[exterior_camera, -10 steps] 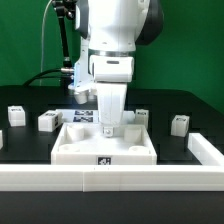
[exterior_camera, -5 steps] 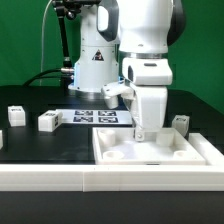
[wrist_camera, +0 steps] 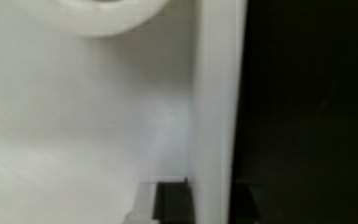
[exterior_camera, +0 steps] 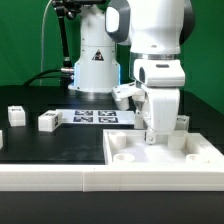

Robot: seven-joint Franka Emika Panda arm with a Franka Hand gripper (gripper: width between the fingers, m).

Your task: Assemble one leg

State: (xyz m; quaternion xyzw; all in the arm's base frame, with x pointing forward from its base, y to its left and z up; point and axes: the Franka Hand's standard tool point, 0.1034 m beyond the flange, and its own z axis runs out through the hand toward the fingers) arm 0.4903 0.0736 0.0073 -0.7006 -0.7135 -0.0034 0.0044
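Leg assembly not begun; gripper [exterior_camera: 150, 137] is set down at the tabletop [exterior_camera: 190, 160] rim.
In the wrist view the rim is seen between the jaws, and it is pinched. The tabletop is lying on the table [exterior_camera: 40, 148] against the white front rail [exterior_camera: 60, 178], and the four sockets [wrist_camera: 114, 12] shown are empty. The nearest leg [exterior_camera: 181, 123] stands just behind the tabletop, partly hidden by the arm [exterior_camera: 160, 50]. A second leg [exterior_camera: 47, 121] and a third leg [exterior_camera: 12, 115] stand well apart toward the exterior view's left. The marker board [exterior_camera: 95, 116] lies behind. Judged left to do: a leg picked, inserted and twisted in. Access to the nearest leg is blocked by the arm itself.
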